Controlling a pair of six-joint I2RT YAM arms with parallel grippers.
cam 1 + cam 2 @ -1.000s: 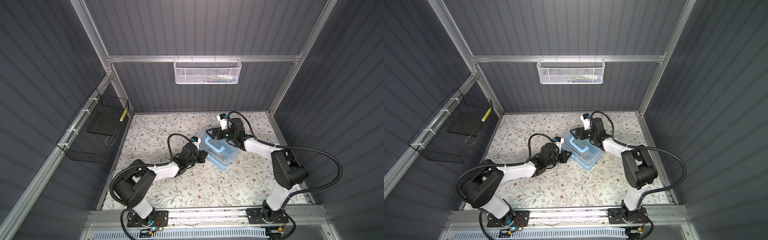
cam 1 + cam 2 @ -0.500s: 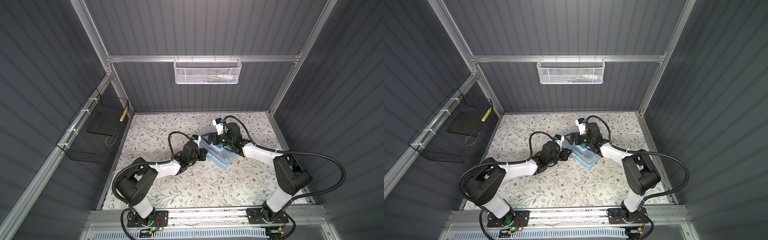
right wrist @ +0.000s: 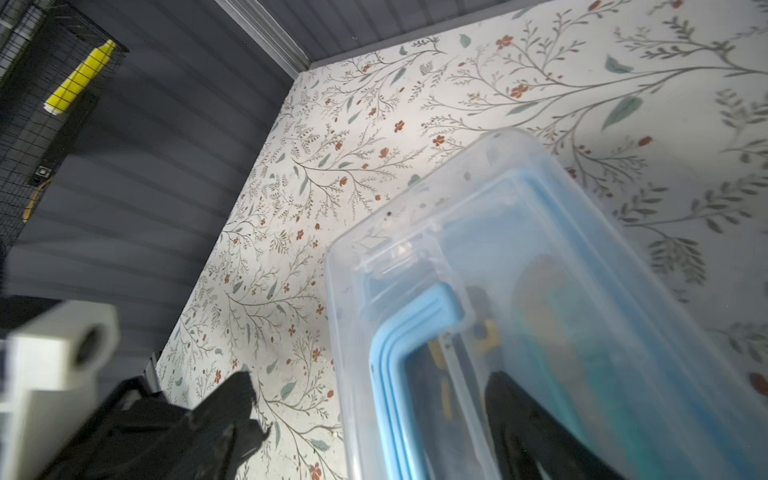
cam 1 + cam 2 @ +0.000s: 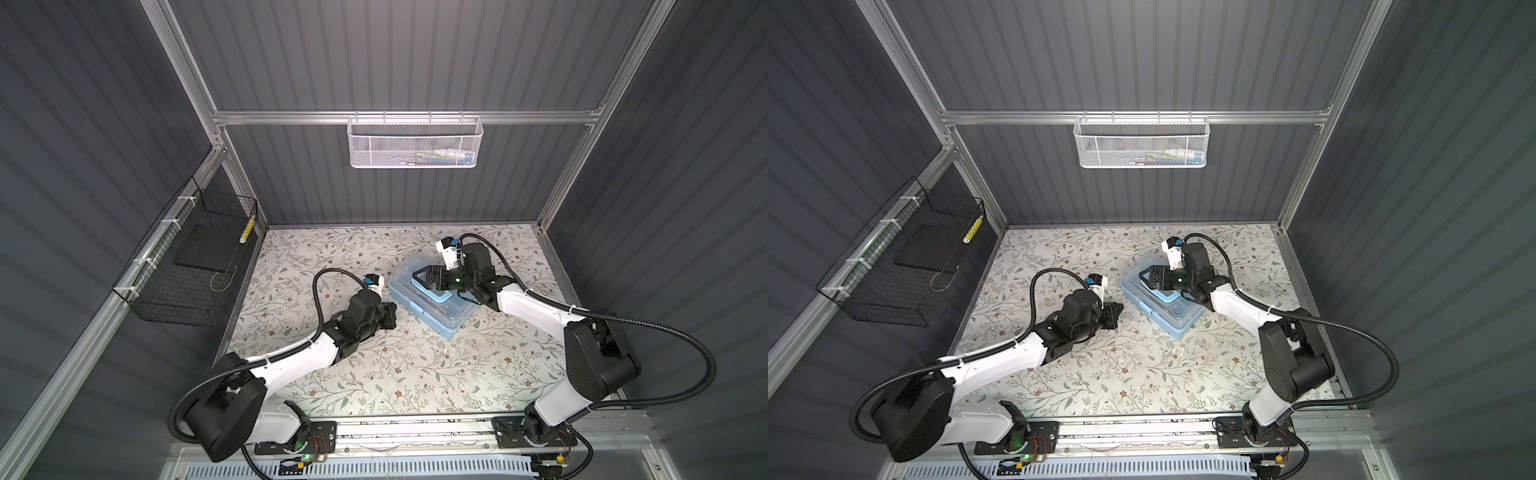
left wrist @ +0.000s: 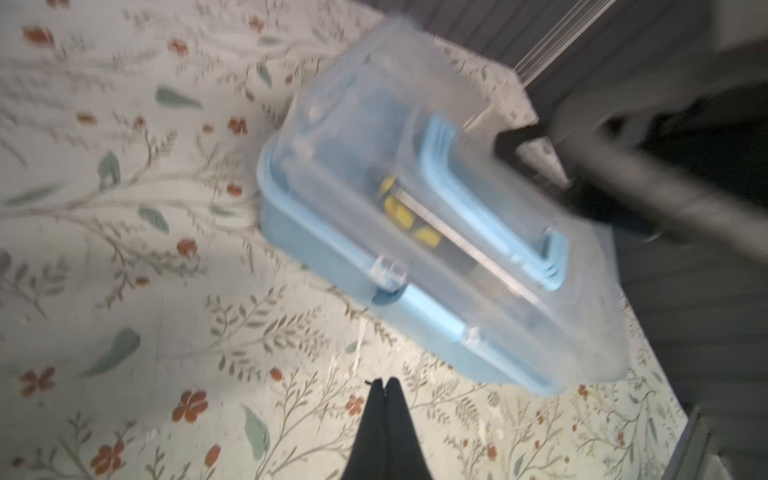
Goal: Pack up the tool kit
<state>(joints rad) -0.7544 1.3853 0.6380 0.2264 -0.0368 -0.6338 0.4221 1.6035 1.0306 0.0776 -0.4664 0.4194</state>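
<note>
1 tool kit [image 4: 441, 316], 2 claws [image 4: 392, 314] [image 4: 424, 281], 2 baskets [image 4: 374, 150] [image 4: 174, 308].

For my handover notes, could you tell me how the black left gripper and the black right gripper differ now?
The left gripper is shut; the right gripper is open. The left gripper sits beside the light-blue plastic box, not touching it; the right gripper is over its clear lid, straddling the blue handle. Both are black.
</note>
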